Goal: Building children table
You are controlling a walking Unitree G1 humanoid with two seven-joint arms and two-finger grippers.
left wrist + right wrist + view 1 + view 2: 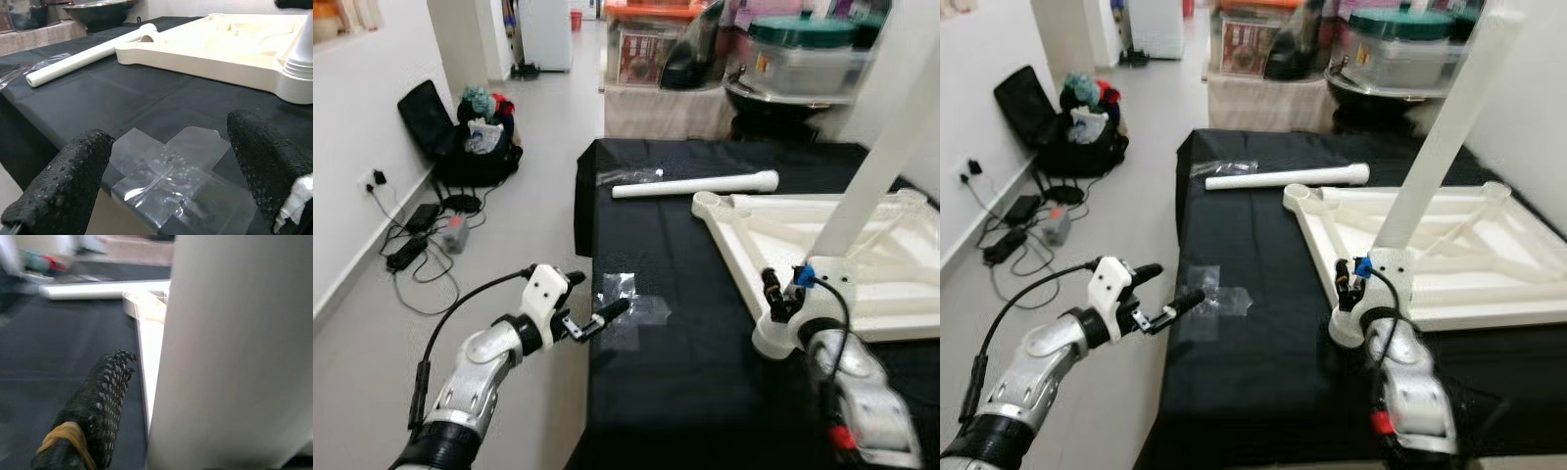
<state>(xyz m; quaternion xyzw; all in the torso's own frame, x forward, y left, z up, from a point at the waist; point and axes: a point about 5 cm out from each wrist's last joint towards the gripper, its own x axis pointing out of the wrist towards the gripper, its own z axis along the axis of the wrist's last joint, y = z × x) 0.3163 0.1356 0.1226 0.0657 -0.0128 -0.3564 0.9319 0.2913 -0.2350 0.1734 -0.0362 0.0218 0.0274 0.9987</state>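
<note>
Black-draped worktop point(646, 392) with an inverted white table top point(862, 264) lying on its right half. One white leg point(876, 147) stands upright, tilted, in the near-left corner socket; a second leg point(695, 184) lies loose farther back on the worktop, just left of the table top's far corner. Right pincer point(781, 305) sits at the base of the standing leg, with one finger point(93, 416) beside the leg; whether it is clenched cannot be told. Left pincer point(171, 166), released and spread, hovers at the worktop's left edge over crossed strips of clear tape.
</note>
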